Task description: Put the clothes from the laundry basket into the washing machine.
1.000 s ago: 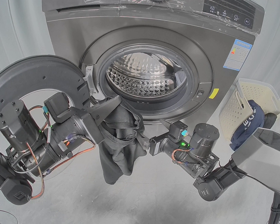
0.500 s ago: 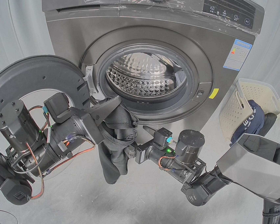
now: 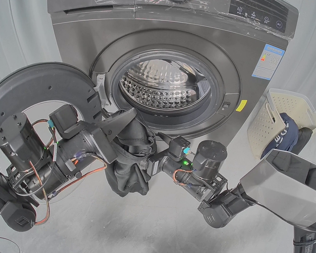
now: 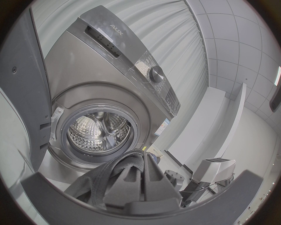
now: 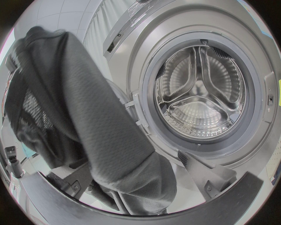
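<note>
My left gripper [image 3: 127,116] is shut on a dark grey garment [image 3: 132,156], holding it just below the washing machine's open porthole [image 3: 166,85]. In the left wrist view the closed fingers [image 4: 152,175] pinch the garment's [image 4: 111,172] hem. My right gripper [image 3: 148,165] is open and pressed into the garment's lower part from the right. The cloth [image 5: 87,117] lies bunched between its spread fingers [image 5: 205,172]. The drum [image 5: 202,93] is bare metal inside. A navy garment [image 3: 281,140] hangs over the laundry basket [image 3: 298,104] on the right.
The washer's round door [image 3: 39,82] is swung open to the left, right behind my left arm. The basket stands on the floor to the right of the machine. Bare grey floor [image 3: 154,229] lies in front of the machine.
My right arm has moved left into the hanging garment, and its lower part is now bunched up higher. The left arm has kept still.
</note>
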Tool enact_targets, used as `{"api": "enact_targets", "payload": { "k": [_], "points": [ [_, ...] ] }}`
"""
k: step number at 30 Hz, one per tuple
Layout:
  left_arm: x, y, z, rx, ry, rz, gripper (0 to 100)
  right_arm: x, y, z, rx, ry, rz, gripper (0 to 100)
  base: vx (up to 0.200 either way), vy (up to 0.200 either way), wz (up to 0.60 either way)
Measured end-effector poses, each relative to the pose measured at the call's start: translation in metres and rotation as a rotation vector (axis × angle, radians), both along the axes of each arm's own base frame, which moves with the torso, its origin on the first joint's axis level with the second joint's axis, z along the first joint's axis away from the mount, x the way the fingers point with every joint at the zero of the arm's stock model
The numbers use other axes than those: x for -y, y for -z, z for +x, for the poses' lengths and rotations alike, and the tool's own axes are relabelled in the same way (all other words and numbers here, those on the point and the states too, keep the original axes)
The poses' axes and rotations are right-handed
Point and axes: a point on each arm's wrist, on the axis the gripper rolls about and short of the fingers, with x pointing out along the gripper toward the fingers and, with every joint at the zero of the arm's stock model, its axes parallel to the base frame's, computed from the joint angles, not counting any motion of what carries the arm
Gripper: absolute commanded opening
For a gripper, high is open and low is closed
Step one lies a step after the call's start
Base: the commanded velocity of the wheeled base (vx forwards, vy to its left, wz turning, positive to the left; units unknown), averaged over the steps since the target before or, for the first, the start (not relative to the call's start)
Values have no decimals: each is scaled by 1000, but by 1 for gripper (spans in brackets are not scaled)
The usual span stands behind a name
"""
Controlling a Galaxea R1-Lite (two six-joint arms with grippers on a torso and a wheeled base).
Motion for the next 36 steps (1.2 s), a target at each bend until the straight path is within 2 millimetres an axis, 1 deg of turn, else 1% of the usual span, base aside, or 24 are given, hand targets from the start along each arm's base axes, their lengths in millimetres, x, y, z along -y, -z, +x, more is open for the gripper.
{"api": "enact_targets", "payload": {
  "k": [1, 2, 6, 11, 14, 17, 24, 28, 32, 34, 35, 36],
  "points": [
    [0, 0, 0, -1, 0, 0, 0, 1, -1, 2, 1, 10, 5, 100, 0, 0, 0],
    [0, 0, 0, -1, 0, 1, 0, 1, -1, 4, 3, 17, 8, 0, 0, 0, 0],
    [0, 1, 0, -2, -1, 2, 0, 1, -2, 5, 7, 21, 13, 0, 0, 0, 0],
    [-1, 1, 2, -4, -8, 3, 0, 9, -3, 0, -6, 29, -4, 0, 0, 0, 0],
    [-3, 1, 3, -5, -15, 3, 0, 22, -6, -4, -17, 48, -21, 0, 0, 0, 0],
    [-4, 2, 5, -5, -21, 4, 0, 43, -12, -4, -22, 87, -34, 0, 0, 0, 0],
    [-8, 2, 8, -7, -39, 4, 0, 80, -25, -11, -25, 146, -52, 0, 0, 0, 0],
    [-9, 4, 9, -14, -43, 9, 0, 86, -36, -18, -15, 150, -38, 0, 0, 0, 0],
    [-8, 8, 10, -24, -43, 19, 0, 89, -50, -26, 10, 141, -5, 0, 0, 0, 0],
    [-8, 10, 10, -30, -39, 24, 0, 91, -53, -29, 14, 140, 4, 0, 0, 0, 0],
    [-8, 11, 10, -32, -37, 27, 100, 92, -54, -31, 14, 139, 6, 0, 0, 0, 0],
    [-7, 11, 9, -34, -36, 29, 100, 92, -55, -34, 14, 137, 6, 0, 0, 0, 0]
  ]
}}
